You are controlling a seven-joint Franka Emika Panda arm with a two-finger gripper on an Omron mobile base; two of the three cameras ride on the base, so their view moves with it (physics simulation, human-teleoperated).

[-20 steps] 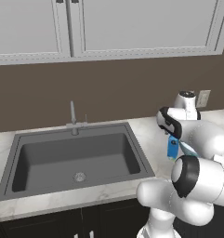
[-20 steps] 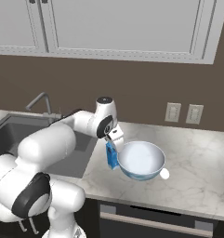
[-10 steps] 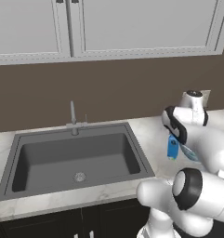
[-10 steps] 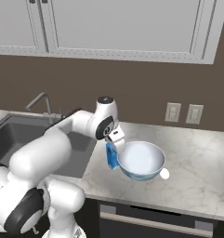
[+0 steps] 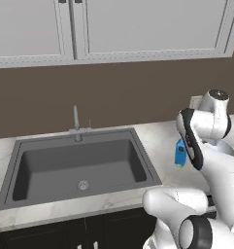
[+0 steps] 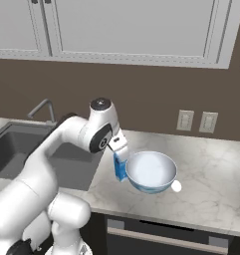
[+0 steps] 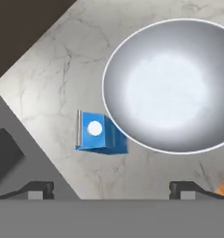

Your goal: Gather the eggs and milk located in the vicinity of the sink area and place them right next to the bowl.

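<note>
The blue milk (image 6: 120,167) carton stands upright on the marble counter, touching the left side of the bowl (image 6: 151,172). From above, the milk (image 7: 97,133) shows its white cap, with the bowl (image 7: 174,86) close on its right. An egg (image 6: 176,186) lies against the bowl's right side. My gripper (image 6: 120,149) hangs just above the carton, open, and its fingertips (image 7: 37,188) stand wide apart with nothing between them. The sink (image 5: 79,168) lies left of the milk (image 5: 180,153).
A thin silver tap (image 5: 75,121) rises behind the basin. Two wall outlets (image 6: 185,120) sit on the brown backsplash behind the bowl. Bare marble counter (image 6: 216,164) stretches to the right of the bowl. Pale cabinets hang overhead.
The jaws have spread wider and the hand has lifted off the milk carton, which stays standing beside the bowl. The arm's elbow has swung a lot.
</note>
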